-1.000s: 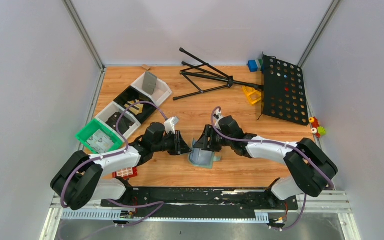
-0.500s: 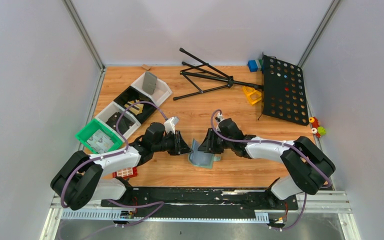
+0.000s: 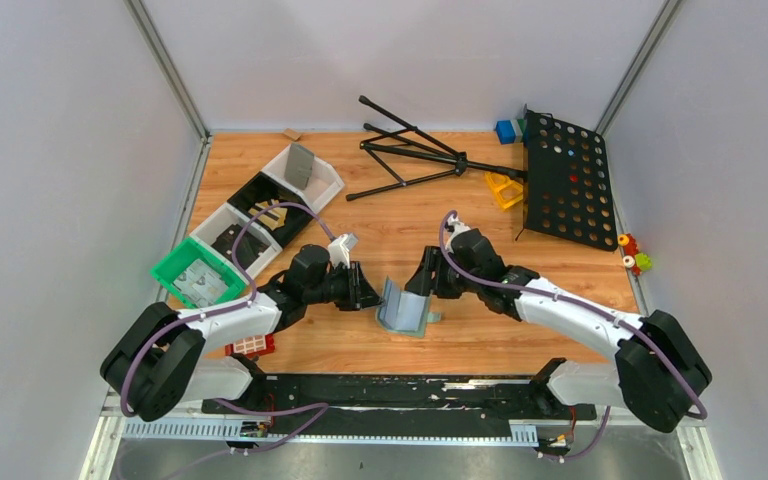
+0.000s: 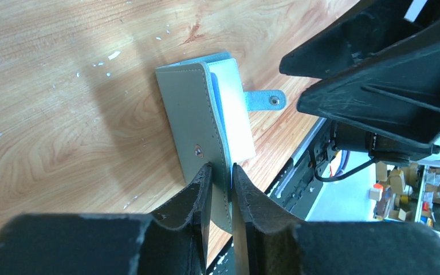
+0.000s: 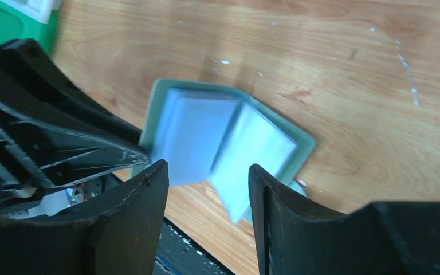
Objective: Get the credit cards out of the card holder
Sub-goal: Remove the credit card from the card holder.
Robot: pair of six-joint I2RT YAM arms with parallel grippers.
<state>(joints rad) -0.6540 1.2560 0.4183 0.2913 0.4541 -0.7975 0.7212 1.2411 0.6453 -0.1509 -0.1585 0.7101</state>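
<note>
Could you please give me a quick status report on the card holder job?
Left tool shut on card holder, at cover edge. Right tool open, facing the pale sleeves, empty. Holder propped open on table. Nothing in the way.

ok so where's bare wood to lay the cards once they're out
Widest bare wood: the middle, between the card holder and the folded black stand. A narrower strip lies between the right arm and the perforated black panel. Crowded: the left side with the white bins and green tray, and around the holder itself.
</note>
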